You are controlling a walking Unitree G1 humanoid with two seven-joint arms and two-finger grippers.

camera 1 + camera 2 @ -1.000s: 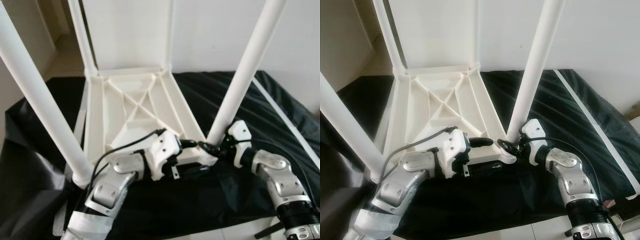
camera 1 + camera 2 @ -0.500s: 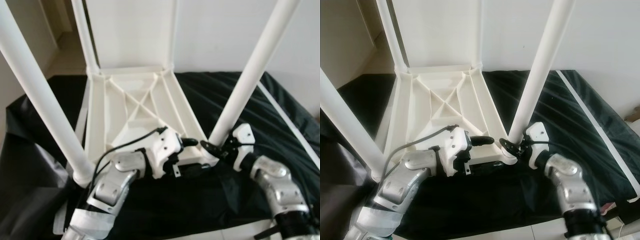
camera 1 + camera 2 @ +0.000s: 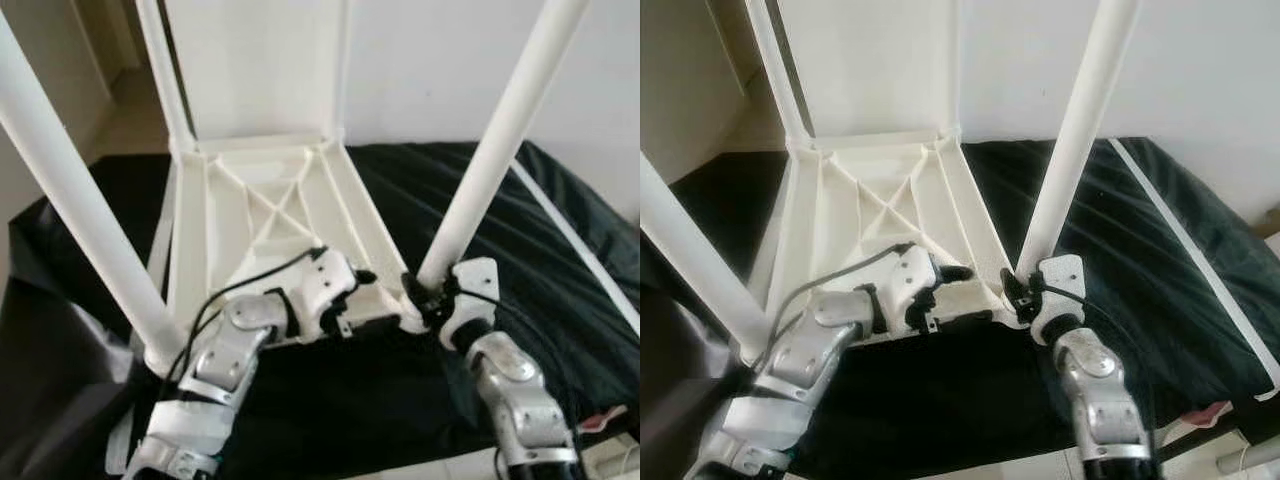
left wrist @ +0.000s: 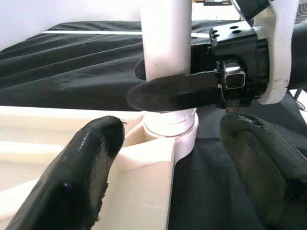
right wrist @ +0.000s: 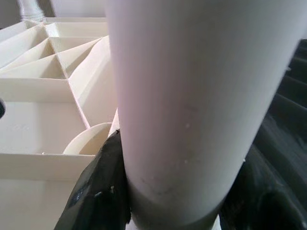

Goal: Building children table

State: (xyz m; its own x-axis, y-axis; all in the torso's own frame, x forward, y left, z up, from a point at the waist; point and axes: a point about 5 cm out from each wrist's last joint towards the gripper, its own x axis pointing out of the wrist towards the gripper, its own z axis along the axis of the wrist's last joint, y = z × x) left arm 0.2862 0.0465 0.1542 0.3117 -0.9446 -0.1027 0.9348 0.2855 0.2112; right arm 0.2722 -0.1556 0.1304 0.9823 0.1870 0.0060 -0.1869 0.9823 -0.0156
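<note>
A white children's table (image 3: pixel 270 200) lies upside down on a black cloth, its legs pointing up. My right gripper (image 3: pixel 420 290) is at the foot of the near right leg (image 3: pixel 490 160), shut on it just above the corner socket (image 4: pixel 170 132). In the right wrist view the leg (image 5: pixel 192 96) sits between the fingers, with one finger (image 5: pixel 103 187) pressed against its side. My left gripper (image 3: pixel 355 278) rests at the table's front rim beside that corner, open. Its two fingertips (image 4: pixel 103 139) stand wide apart, pointing at the socket and the right gripper's finger (image 4: pixel 177 93).
The near left leg (image 3: pixel 80 210) rises steeply close to my left arm. Two far legs (image 3: pixel 165 70) stand against the white wall. The black cloth (image 3: pixel 560 270) carries a thin white strip (image 3: pixel 570 235) on the right. A doorway opens at the far left.
My right gripper has turned at the foot of the near right leg. The left gripper has shifted slightly at the front rim.
</note>
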